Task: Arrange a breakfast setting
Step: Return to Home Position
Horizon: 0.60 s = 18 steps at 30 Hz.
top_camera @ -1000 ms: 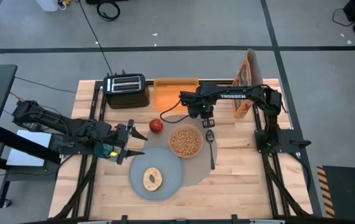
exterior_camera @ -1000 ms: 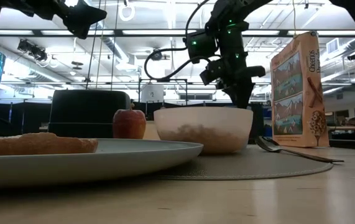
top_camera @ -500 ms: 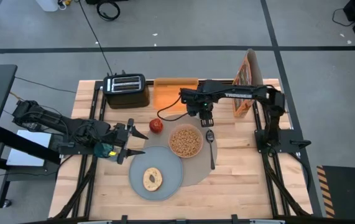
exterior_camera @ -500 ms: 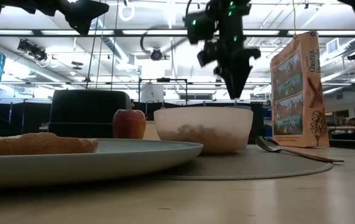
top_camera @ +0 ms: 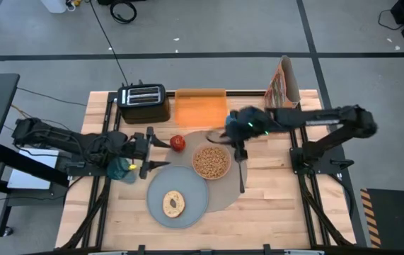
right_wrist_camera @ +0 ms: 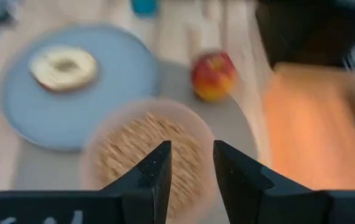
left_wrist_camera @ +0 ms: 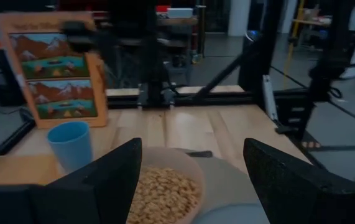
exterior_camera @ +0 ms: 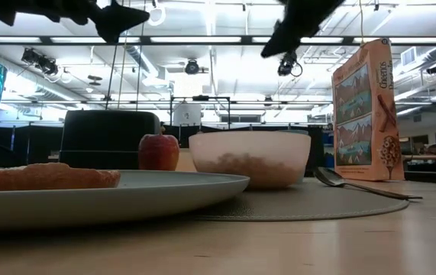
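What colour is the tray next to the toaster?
Orange. The tray shows best in the high view.

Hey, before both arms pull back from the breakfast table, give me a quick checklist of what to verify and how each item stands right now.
1. Right gripper empty: ok. Its jaws are open with nothing between them, and it is raised near the bowl.
2. Spoon let go: ok. It lies on the mat, right of the bowl.
3. Left gripper empty: ok. Its jaws are wide open.
4. Cup clear of the left arm: cannot tell. It stands close beside that gripper.
5. Cereal box upright: ok. It is at the table's back right.
6. Bagel on the plate: ok.
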Motion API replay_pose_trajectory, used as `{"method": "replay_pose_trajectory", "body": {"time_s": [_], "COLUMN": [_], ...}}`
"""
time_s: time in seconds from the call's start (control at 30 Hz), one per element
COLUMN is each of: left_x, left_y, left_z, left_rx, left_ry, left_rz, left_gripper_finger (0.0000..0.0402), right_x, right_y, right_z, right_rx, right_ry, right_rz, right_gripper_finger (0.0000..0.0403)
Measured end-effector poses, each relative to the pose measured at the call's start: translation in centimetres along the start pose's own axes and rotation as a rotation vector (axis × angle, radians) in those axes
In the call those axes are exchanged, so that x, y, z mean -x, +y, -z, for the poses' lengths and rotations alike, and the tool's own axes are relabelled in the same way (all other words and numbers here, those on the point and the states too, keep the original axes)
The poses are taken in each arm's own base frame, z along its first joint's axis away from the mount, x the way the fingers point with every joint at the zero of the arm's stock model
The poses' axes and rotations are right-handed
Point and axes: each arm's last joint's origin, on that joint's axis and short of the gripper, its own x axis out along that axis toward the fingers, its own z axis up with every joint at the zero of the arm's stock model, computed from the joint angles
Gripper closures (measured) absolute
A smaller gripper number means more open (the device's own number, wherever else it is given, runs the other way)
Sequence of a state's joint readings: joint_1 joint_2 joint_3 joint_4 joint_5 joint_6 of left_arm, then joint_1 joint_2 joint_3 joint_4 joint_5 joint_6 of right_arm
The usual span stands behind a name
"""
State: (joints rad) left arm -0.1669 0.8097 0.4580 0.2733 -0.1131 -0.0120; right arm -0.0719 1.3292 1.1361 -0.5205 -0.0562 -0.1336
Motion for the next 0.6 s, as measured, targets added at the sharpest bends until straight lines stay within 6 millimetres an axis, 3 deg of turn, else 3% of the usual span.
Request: {"method": "replay_pose_trajectory", "body": {"time_s": [0.23,0.4,0.6], "left_x": [-0.8,-0.2,2.1], "left_y": [1.7,2.7,3.2], "left_z": [0.5,0.5,-0.5], "left_rx": [0.023,0.008,-0.017], "left_ry": [0.031,0.051,0.014], "left_rz": [-0.091,-0.109,-0.142], "left_gripper_finger": [0.0114,0.0131,0.0163], "right_x": [0.4,2.7,6.1], "right_y": [3.8,5.0,5.6], "right_z": [4.3,5.7,6.6], "right_rx": [-0.011,-0.021,0.002], "right_ry": [-0.247,-0.319,-0.422], "right_rz": [-0.084,-0.125,-0.166], "right_gripper_finger": [0.0277,0.0277,0.0281]}}
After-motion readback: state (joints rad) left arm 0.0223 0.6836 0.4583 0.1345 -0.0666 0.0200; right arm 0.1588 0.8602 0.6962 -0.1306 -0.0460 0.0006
